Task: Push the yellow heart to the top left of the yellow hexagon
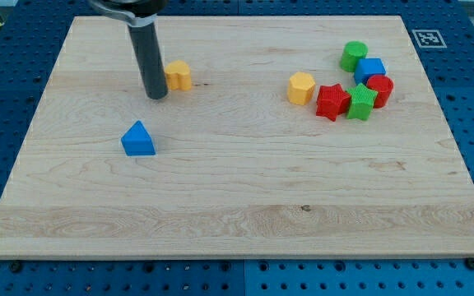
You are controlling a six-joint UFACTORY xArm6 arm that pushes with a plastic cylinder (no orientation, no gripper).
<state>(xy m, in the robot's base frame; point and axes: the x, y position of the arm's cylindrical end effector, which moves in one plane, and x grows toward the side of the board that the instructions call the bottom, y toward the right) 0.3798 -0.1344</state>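
The yellow heart (178, 76) lies on the wooden board (237, 189) in the upper left part of the view. My tip (156, 95) rests just to the heart's lower left, close to it or touching it. The yellow hexagon (301, 87) lies well to the view's right of the heart, at about the same height, at the left edge of a cluster of blocks.
A blue triangle (139, 139) lies below my tip. Right of the hexagon sit a red star (332, 102), a green star (360, 102), a red cylinder (380, 89), a blue cube (370, 70) and a green cylinder (354, 55). A marker tag (427, 37) is at top right.
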